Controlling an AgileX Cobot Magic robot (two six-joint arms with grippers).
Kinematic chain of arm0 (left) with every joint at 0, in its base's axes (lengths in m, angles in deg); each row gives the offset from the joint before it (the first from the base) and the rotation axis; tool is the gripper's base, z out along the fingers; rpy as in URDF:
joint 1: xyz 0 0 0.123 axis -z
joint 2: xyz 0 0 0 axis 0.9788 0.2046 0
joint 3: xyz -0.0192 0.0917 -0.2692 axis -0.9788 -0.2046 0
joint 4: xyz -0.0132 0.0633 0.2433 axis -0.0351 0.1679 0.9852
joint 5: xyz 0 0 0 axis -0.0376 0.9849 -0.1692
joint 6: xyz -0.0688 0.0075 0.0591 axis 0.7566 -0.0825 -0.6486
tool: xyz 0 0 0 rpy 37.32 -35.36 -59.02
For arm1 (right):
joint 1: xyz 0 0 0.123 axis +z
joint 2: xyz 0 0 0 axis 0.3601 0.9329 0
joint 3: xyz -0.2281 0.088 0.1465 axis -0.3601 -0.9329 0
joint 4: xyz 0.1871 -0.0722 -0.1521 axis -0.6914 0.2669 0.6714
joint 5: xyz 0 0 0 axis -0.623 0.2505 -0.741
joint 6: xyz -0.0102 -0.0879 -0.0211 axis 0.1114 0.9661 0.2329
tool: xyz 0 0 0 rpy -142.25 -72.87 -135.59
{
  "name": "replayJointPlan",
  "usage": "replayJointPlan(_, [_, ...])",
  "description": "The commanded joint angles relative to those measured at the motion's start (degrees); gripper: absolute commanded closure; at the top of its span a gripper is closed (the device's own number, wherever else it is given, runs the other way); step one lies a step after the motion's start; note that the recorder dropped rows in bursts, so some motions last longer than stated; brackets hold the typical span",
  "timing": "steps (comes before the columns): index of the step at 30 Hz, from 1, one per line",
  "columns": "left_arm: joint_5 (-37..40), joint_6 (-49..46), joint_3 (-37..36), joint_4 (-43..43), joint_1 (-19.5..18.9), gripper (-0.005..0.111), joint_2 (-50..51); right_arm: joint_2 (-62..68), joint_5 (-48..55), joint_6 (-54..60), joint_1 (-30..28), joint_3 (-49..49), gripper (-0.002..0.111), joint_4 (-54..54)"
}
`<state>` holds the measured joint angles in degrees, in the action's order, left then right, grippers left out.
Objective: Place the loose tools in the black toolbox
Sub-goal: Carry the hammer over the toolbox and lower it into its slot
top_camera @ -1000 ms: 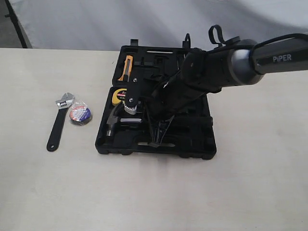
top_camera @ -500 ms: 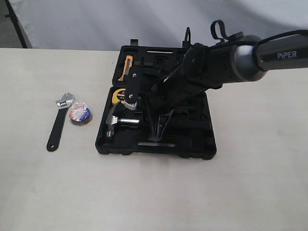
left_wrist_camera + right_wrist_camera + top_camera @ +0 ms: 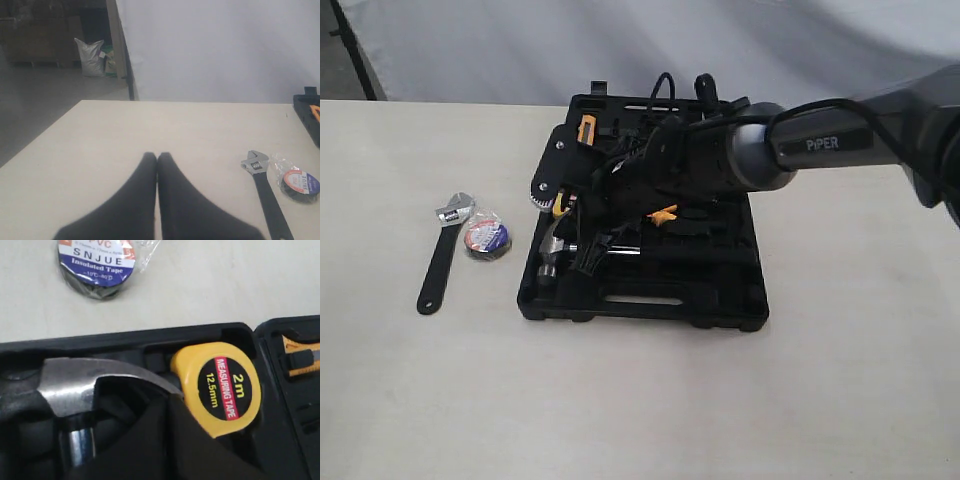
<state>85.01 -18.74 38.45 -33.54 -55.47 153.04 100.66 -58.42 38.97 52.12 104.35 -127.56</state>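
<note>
left claw: closed, empty, well above the counter. Wrench and roll lie ahead of its tips, off toward the toolbox side.
wrench: flat on the counter outside the box, well apart from the right claw. Stiff, likely weighty for its size, smooth black handle. Best taken mid-handle, across the narrow faces.
tape roll: in clear wrap, just beside the wrench head, near the left claw's reach. Light; the film probably slips. Pinch across the ring, through the wrap.
hammer: lies in the box, head right by the right claw's tips. Head-heavy, chrome slick, rubber sleeve is the place to grip. Looks seated, so likely done.
toolbox: open flat, directly under the right claw.
right claw: closed on nothing, tips at the point of the hammer's claw, beside the yellow tape measure.
right arm: comes in across the box from the right, forearm low and near level, wrist tipped down toward the hammer end.
</note>
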Motion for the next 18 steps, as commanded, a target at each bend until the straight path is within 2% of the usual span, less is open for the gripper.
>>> replayJointPlan(1, [-1.0, 0.6, -0.5, -0.8, -0.2, 0.105, -0.5, 1.2, 10.4, -0.7, 0.1, 1.2, 0.108, 0.6])
replayJointPlan(8, [-1.0, 0.6, -0.5, -0.8, -0.2, 0.105, -0.5, 1.1, 18.6, -5.1, 0.1, 5.3, 0.108, 0.6])
replayJointPlan(15, [-1.0, 0.6, -0.5, -0.8, -0.2, 0.105, -0.5, 0.1, 16.5, -5.4, -0.2, 5.6, 0.108, 1.8])
replayJointPlan(18, [-1.0, 0.6, -0.5, -0.8, -0.2, 0.105, -0.5, -2.1, 16.7, -8.7, -0.3, 5.6, 0.108, 3.4])
